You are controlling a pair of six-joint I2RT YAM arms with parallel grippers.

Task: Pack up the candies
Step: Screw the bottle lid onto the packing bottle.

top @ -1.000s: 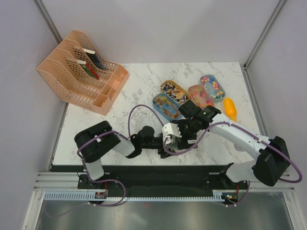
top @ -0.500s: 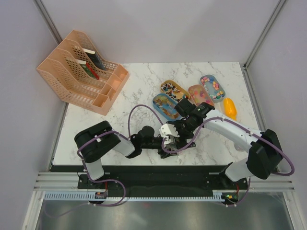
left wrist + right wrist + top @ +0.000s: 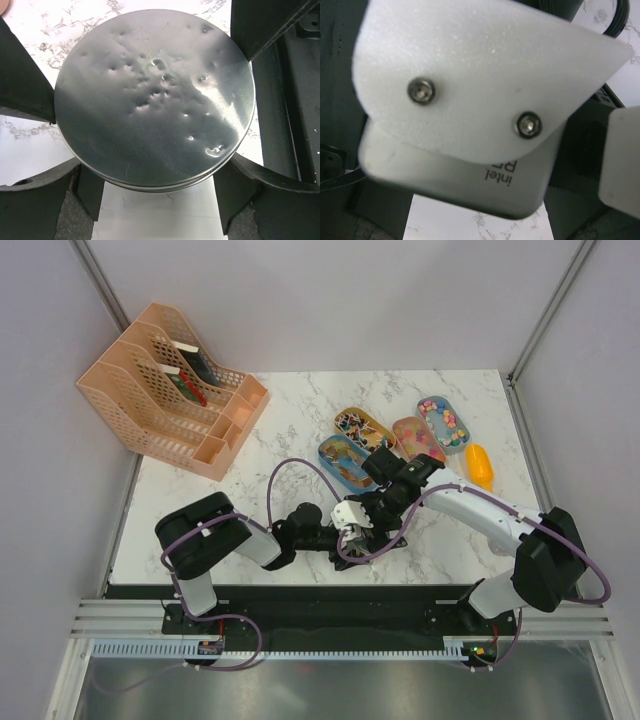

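White walls box in a marble table (image 3: 290, 430), and at its far left the peach file organiser (image 3: 170, 390) sits well out of your way. Holding still, your left gripper (image 3: 358, 528) has its jaws spread wide around a round metal tin (image 3: 155, 95). Its fingers (image 3: 25, 85) press on the rim from both sides, and the dented silver face is turned to the wrist camera. Right on top of it is your right gripper (image 3: 385, 502), jaws at full spread and apparently holding nothing. Its own view is blocked by the left wrist's camera housing (image 3: 470, 165), so take that as likely, not certain. The candies (image 3: 443, 423) lie beyond, heaped in the four oval trays (image 3: 323, 448), with the yellow scoop (image 3: 480, 466) at the far right. My read is that you're readying the tin for filling. Hold it level and don't squeeze harder. Shift the right arm off the left wrist before you reach, because those two are crowded.
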